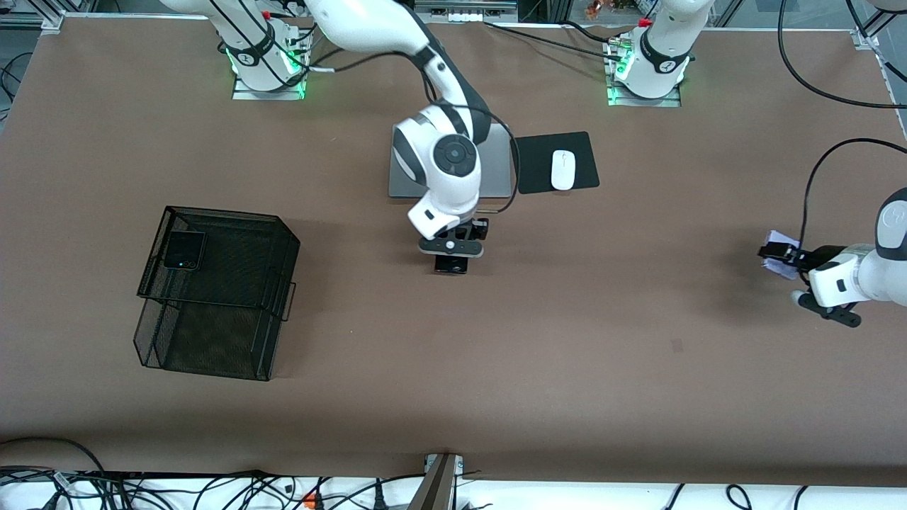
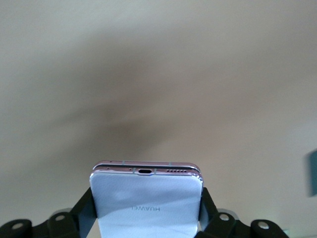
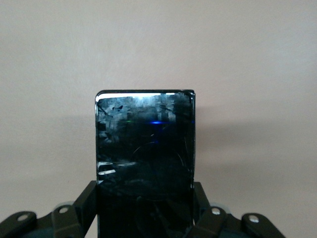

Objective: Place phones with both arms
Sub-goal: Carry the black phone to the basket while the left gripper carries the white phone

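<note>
Right gripper (image 1: pixel 451 263) over mid-table, clamped on black slab (image 3: pixel 144 158); left gripper (image 1: pixel 778 253) clamps lavender phone (image 2: pixel 147 201). 1 black phone (image 1: pixel 184 249) lies in mesh tray (image 1: pixel 220 290).

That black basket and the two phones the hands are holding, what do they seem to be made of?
The black basket looks like fine wire mesh, matte: the table shows through it. The pale phone in the left hand seems smooth plastic or glass with a shiny metal-looking edge. The black phone in the right hand looks like glossy glass, mirroring light.
</note>
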You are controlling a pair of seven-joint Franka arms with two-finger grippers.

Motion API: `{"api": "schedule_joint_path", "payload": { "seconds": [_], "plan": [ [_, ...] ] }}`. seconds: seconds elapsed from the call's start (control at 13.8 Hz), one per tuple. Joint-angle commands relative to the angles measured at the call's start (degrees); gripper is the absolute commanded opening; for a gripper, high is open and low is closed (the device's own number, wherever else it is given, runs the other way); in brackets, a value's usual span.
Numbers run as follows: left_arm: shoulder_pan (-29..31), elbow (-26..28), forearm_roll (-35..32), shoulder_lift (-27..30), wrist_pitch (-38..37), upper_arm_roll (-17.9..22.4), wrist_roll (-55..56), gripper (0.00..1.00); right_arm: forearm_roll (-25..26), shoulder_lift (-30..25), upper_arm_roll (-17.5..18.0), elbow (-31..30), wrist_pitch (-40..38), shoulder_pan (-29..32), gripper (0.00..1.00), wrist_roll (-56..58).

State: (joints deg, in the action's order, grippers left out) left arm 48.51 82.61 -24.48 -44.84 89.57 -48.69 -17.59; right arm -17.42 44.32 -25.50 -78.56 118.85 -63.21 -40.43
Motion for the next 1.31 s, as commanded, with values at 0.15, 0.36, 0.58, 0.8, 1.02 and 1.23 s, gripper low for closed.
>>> {"api": "schedule_joint_path", "payload": {
  "seconds": [0.15,0.36,0.58,0.8,1.02,1.23],
  "plan": [
    [-4.4,-3.6,19.4,-0.7,0.2,-1.3,0.8,0.20,-1.0,-10.6,-10.2,-3.3,-17.0,0.8,0.00,13.0],
    [-15.4,-2.8,19.4,-1.3,6.0,-0.9,10.6,0.20,-1.0,-15.3,-19.1,-9.7,-20.3,0.8,0.00,23.5],
    [-24.9,-2.6,20.2,-4.5,17.1,1.2,16.1,0.24,-1.0,-18.0,-27.8,-16.4,-19.3,0.8,0.00,35.4],
    [-35.8,-1.8,20.3,-6.7,31.0,1.6,22.3,0.24,-1.2,-18.0,-31.9,-22.1,-12.4,1.4,0.00,44.0],
    [-49.9,-2.5,19.6,-7.9,40.5,7.5,34.1,0.24,-5.2,-16.3,-31.7,-26.3,-4.3,3.8,0.00,47.7],
    [-60.1,-2.9,20.2,-8.0,47.3,11.3,40.1,1.00,-7.5,-14.0,-31.5,-26.8,-3.1,4.3,0.00,48.3]
  ]
}}
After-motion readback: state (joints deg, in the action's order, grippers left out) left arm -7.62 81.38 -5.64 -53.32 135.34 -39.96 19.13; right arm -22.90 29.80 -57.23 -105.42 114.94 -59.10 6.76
